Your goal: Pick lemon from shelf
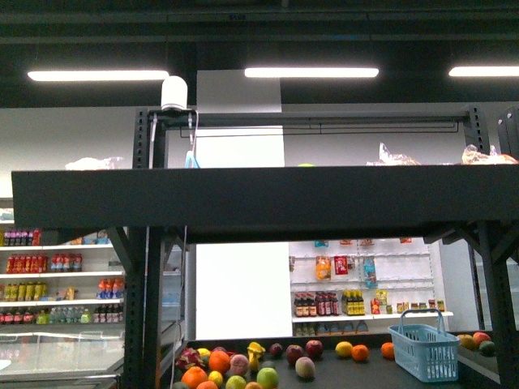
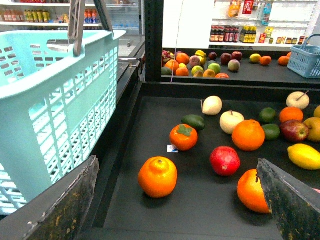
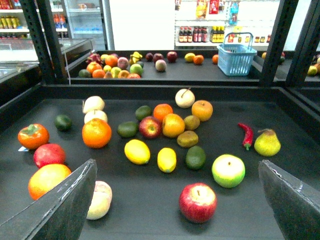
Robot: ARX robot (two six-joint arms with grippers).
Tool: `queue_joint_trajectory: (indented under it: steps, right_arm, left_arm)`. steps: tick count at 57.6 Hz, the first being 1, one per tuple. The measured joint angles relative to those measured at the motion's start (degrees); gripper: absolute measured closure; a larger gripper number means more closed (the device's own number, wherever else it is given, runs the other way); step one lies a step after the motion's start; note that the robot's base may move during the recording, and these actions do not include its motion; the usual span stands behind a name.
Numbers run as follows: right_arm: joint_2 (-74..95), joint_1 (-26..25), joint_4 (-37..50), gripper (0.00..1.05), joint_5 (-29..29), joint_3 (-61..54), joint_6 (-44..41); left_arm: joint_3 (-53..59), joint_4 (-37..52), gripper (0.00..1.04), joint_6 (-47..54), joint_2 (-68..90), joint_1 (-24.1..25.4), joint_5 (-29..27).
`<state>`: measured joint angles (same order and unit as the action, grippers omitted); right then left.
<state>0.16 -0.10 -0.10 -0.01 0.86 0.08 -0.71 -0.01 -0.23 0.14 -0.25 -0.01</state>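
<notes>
From the front, the black shelf [image 1: 243,203] shows mostly its tall dark front edge, with neither arm in sight. Through the left wrist camera, the left gripper [image 2: 176,161] hangs over the tier with its fingers spread wide and nothing between them. The lemon [image 2: 305,156], a smooth bright-yellow oval, lies on the dark tray near a red apple [image 2: 295,131]. The right wrist camera shows the right gripper [image 3: 177,162] likewise spread wide and empty, the lemon lying mid-tray just beside a second yellow fruit [image 3: 167,159].
</notes>
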Motion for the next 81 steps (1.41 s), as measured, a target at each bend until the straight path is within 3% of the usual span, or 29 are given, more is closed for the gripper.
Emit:
queue_joint_trajectory:
  steps: [26, 28, 31, 33, 38, 43, 47, 53, 69, 81]
  right_arm:
    - [0.0, 0.0, 0.02, 0.07, 0.0, 0.0, 0.04]
    - [0.0, 0.0, 0.02, 0.07, 0.0, 0.0, 0.04]
    - [0.0, 0.0, 0.02, 0.07, 0.02, 0.0, 0.04]
    - [0.0, 0.0, 0.02, 0.07, 0.04, 0.0, 0.07]
    - [0.0, 0.0, 0.02, 0.07, 0.0, 0.0, 0.04]
    - [0.0, 0.0, 0.02, 0.07, -0.02, 0.0, 0.04]
    - [0.0, 0.0, 0.02, 0.07, 0.0, 0.0, 0.07]
    - [0.0, 0.0, 0.02, 0.07, 0.0, 0.0, 0.04]
    - [0.0, 0.0, 0.02, 0.07, 0.0, 0.0, 0.04]
    - [0.0, 0.0, 0.02, 0.07, 0.0, 0.0, 0.04]
  left_arm:
    - [0.0, 0.0, 0.08, 0.02, 0.0, 0.0, 0.0]
    - [-0.07, -0.31, 0.08, -0.37, 0.24, -0.26, -1.22]
    - [-1.46, -3.89, 0.08, -4.68, 3.52, -2.21, -9.57]
    - [-2.14, -3.87, 0.08, -7.87, 6.45, -1.79, -11.08]
    - [-5.57, 0.72, 0.08, -15.08, 16.63, 3.28, -5.81]
    - [-12.5, 6.93, 0.08, -22.03, 27.78, 11.39, 2.51]
    - [-21.66, 10.88, 0.08, -29.16, 39.56, 19.23, 10.82]
    - [-35.08, 15.19, 0.08, -38.62, 56.57, 25.64, 17.0]
    - [-54.99, 19.19, 0.08, -55.65, 84.37, 27.69, 19.28]
    - [-62.03, 21.22, 0.08, -60.19, 93.9, 27.69, 17.14]
